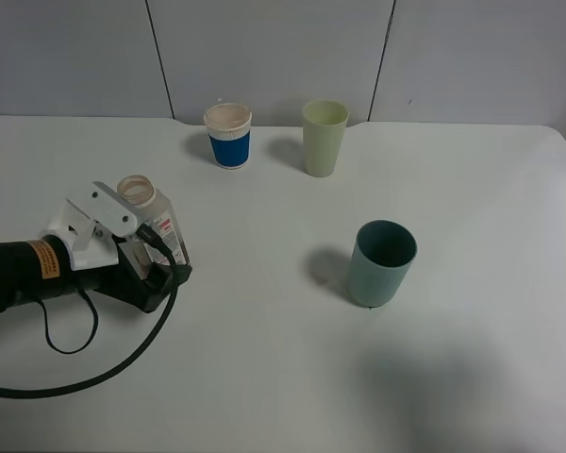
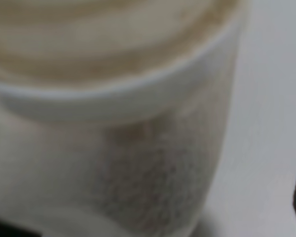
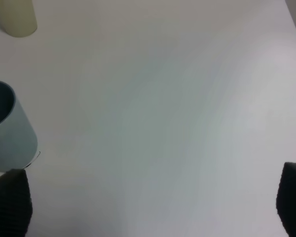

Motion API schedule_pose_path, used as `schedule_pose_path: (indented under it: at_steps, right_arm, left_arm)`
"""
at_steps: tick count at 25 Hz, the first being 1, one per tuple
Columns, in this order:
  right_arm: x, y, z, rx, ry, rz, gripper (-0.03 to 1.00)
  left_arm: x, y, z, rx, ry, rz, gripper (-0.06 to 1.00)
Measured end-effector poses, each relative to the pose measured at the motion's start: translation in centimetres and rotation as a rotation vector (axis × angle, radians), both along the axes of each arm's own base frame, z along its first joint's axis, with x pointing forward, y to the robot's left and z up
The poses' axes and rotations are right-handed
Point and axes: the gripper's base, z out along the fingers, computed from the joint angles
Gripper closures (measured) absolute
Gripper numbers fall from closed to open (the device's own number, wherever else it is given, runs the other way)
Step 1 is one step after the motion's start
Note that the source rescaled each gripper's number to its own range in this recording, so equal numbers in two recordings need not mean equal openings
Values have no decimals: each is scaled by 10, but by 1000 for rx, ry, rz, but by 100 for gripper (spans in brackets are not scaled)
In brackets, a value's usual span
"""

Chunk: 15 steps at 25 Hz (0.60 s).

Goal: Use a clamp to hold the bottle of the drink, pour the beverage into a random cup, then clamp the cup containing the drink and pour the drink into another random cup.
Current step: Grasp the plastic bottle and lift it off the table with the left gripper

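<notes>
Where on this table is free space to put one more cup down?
Widest bare patch: right of the teal cup, to the table edge. Also free: the middle, between bottle and teal cup. Crowded: the left, with arm, cable and bottle.

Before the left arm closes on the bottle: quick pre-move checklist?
1. bottle upright, uncapped: ok.
2. left end effector at the bottle, open: ok.
3. bottle centred between its jaws: cannot tell, the wrist view is blurred.
4. teal cup upright, standing alone: ok.
5. right end effector open, empty: ok.
6. Fill level in the bottle: cannot tell.
</notes>
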Motion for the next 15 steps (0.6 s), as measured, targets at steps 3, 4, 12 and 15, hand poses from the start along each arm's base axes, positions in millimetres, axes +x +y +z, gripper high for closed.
schedule_pose_path:
  at_steps: [3, 4, 12, 15]
  right_arm:
    - [0, 0, 0, 0, 0, 0, -3]
    - [0, 0, 0, 0, 0, 0, -3]
    - [0, 0, 0, 0, 0, 0, -3]
    - [0, 0, 0, 0, 0, 0, -3]
  left_arm:
    - [3, -1, -8, -37, -12, 2, -6]
    - [4, -1, -11, -50, -17, 3, -6]
    - [6, -3, -16, -80, -30, -1, -6]
    - [6, -3, -16, -79, -31, -2, -6]
